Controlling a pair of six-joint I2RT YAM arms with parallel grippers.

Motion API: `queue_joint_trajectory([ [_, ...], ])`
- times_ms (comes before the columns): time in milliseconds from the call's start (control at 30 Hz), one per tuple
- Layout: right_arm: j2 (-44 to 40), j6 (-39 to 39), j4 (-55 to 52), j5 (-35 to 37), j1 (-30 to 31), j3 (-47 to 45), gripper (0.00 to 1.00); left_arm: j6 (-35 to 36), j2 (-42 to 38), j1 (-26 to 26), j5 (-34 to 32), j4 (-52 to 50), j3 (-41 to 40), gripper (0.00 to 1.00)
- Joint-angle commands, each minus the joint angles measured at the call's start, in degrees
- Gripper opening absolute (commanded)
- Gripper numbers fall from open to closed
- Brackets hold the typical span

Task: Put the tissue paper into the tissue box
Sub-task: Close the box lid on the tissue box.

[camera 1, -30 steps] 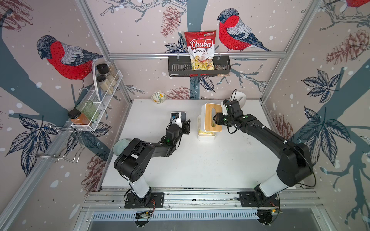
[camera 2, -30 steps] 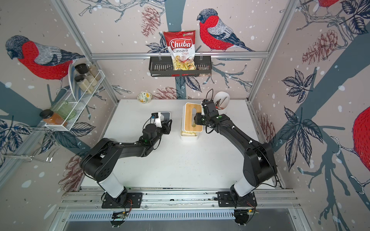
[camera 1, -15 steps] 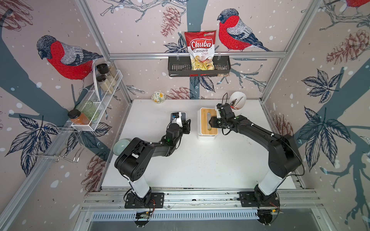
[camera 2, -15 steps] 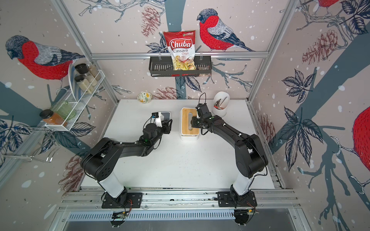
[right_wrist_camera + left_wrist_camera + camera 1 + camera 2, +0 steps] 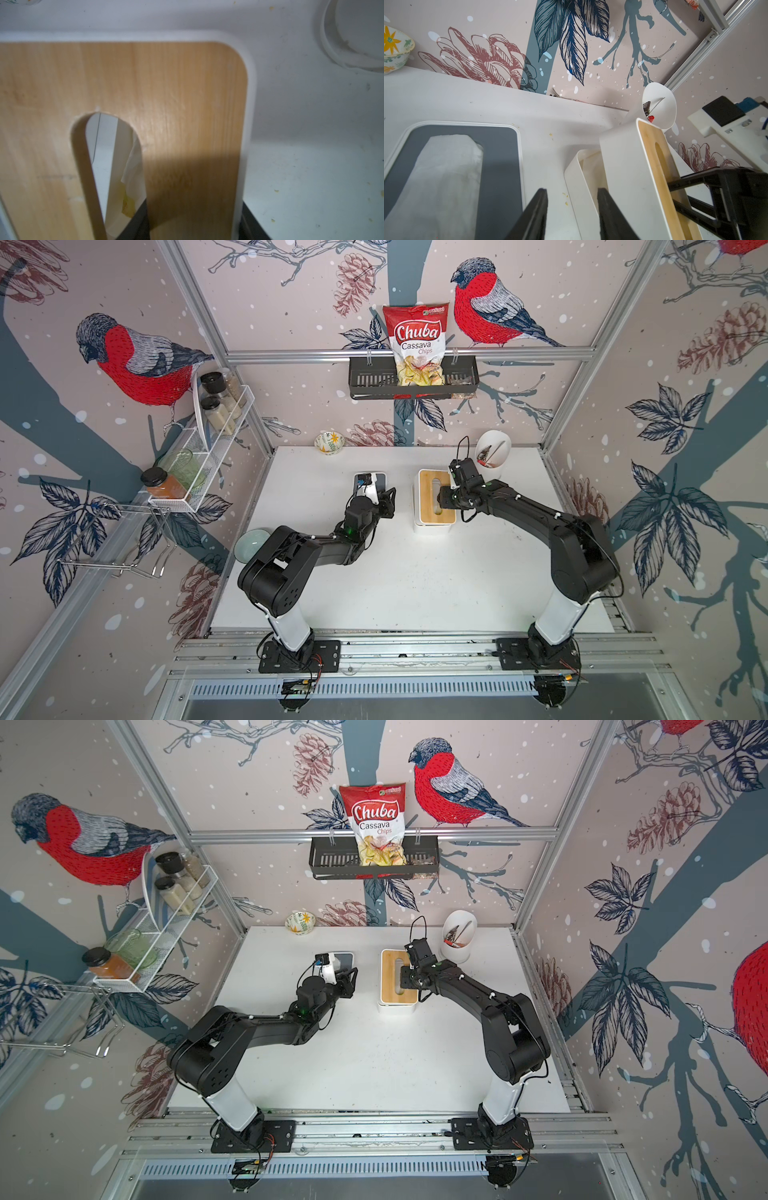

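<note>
The tissue box (image 5: 432,512) is white with a wooden slotted top (image 5: 390,973). In the left wrist view its cover (image 5: 623,166) leans tilted over a white base (image 5: 577,180). My right gripper (image 5: 195,226) is shut on the cover, one finger down in the slot and the other outside the white rim. It shows in both top views (image 5: 441,502). A white stack of tissue paper (image 5: 444,176) lies on a dark grey tray (image 5: 500,166). My left gripper (image 5: 572,191) stands open and empty between tray and box. A scrap of white paper (image 5: 133,166) shows through the slot.
A flowered bowl (image 5: 329,442) and a white utensil cup (image 5: 492,454) stand at the back of the table. A pale green bowl (image 5: 251,545) sits at the left edge. A wire shelf with jars (image 5: 208,435) and a black rack with a chips bag (image 5: 415,377) hang on the walls.
The right gripper has brought the raised, steeply tilted box cover down over its base. The left arm has stayed still.
</note>
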Motion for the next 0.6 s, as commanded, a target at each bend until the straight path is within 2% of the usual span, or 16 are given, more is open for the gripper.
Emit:
queue_joint_trajectory([
  [0,0.8,-2.5,-4.7,0.8,0.2,1.8,0.31,0.1,-0.1,0.3,0.3,1.5,0.2,0.43],
  [233,2.0,-4.9,-12.9,0.9,0.8,5.1,0.31,0.1,0.1,0.3,0.5,1.5,0.4,0.43],
  [567,9.1,-8.0,-26.6,4.6,1.4,17.2,0.31,0.1,0.1,0.3,0.5,1.5,0.4,0.43],
])
